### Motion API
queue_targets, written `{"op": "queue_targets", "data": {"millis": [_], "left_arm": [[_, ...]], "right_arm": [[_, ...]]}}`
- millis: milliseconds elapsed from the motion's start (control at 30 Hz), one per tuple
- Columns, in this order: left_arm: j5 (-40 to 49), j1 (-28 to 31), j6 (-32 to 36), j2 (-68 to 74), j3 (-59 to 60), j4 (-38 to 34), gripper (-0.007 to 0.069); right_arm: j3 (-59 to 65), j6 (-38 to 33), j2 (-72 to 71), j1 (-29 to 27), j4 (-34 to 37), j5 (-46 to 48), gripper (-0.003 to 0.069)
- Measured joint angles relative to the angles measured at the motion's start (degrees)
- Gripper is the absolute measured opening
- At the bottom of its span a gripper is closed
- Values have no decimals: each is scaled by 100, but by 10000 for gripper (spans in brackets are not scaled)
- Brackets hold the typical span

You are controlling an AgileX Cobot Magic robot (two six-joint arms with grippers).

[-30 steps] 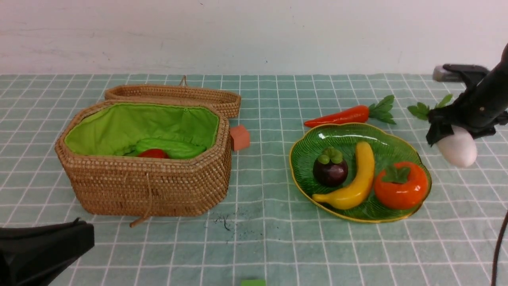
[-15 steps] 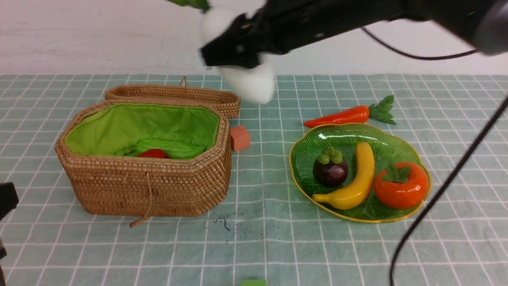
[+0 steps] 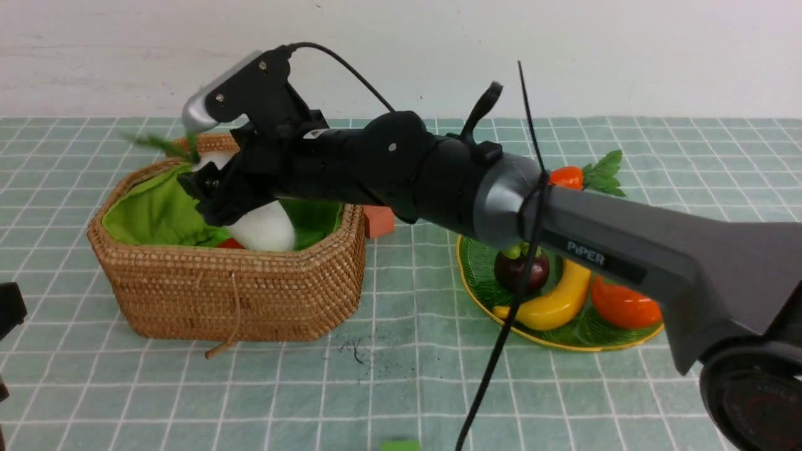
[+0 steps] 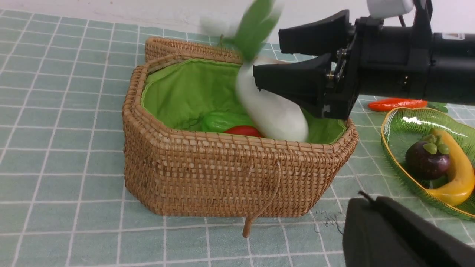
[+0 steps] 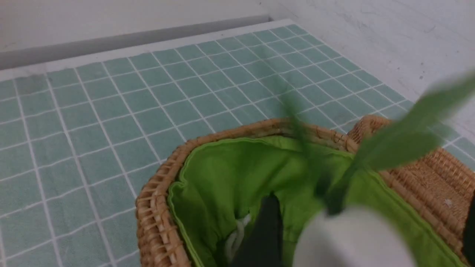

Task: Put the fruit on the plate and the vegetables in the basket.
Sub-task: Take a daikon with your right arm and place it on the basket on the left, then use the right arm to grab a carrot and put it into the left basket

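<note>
Above the basket (image 3: 232, 300) near the tabletop's left edge, hovers with right gripper (image 4: 267, 55) spread wide and seemingly clasping nothing, white radish (image 4: 276, 116) blurred just beneath its tips, long axis tilted, root end down inside the lining beside red pepper (image 4: 243, 130), leaves uppermost.

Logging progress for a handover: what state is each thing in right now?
Basket: open, lid lying behind.
Radish: blurred, lower end inside the basket.
Right gripper: open over the basket.
Left gripper: shut.
Pepper, gourd: in the basket.
Plate: holds banana, mangosteen, persimmon.
Carrot: lying on the cloth behind the plate.
</note>
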Motion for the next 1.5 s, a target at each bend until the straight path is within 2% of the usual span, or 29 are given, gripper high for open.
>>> {"op": "queue_targets", "data": {"millis": [133,167,200,233,267,367,433,467,500,533,600,700,767,867,967,1067,1100,1200,1333,1500], "left_arm": [[-21,0,0,0,0,0,-6],[-108,0,6,0,0,0,-6],[-108,0,6,0,0,0,-6],[-203,0,6,0,0,0,-6],[-215,0,6,0,0,0,-6],[-346,0,18,0,0,0,-6],[-367,0,23,0,0,0,-6],[-367,0,23,0,0,0,-5],[-367,0,23,0,0,0,-5],[-367,0,23,0,0,-6,-5],[-367,0,23,0,0,-22,-4],[-367,0,23,0,0,-35,-2],[-367,0,23,0,0,-41,-2],[-367,0,23,0,0,-41,-2],[-367,0,23,0,0,-41,-2],[-367,0,23,0,0,-41,-1],[-368,0,23,0,0,-32,0],[-368,0,23,4,0,-20,1],[-368,0,23,47,0,-2,3],[-317,0,28,178,0,-2,5]], "right_arm": [[-12,225,-223,-28,-205,466,662],[-24,644,-469,-89,-543,989,624],[-24,713,-469,-89,-592,1060,624],[-35,1414,-744,-209,-1072,1778,568],[-35,1520,-778,-226,-1144,1778,560],[-45,3587,-1392,-683,-2751,3346,391],[-53,4607,-1644,-979,-3797,3977,294],[-53,5333,-1824,-1311,-4595,4481,200],[-53,5412,-1855,-1397,-4809,4532,178],[-53,5928,-1911,-1758,-5559,4886,99],[-53,6095,-1864,-2294,-6184,5087,36],[-55,5924,-1748,-2696,-6267,5124,15],[-134,5267,-1414,-3339,-5837,5117,32],[-393,4394,-895,-3909,-4811,5103,97],[-988,3596,-148,-4365,-3732,4985,225],[-1801,2785,591,-4561,-3164,4791,370],[-1965,2466,726,-4567,-3121,4760,396],[-2709,1045,1363,-4562,-2976,4779,511],[-3089,162,1764,-4556,-2693,4754,551],[-3233,-514,2030,-4556,-2282,4438,546]]}}
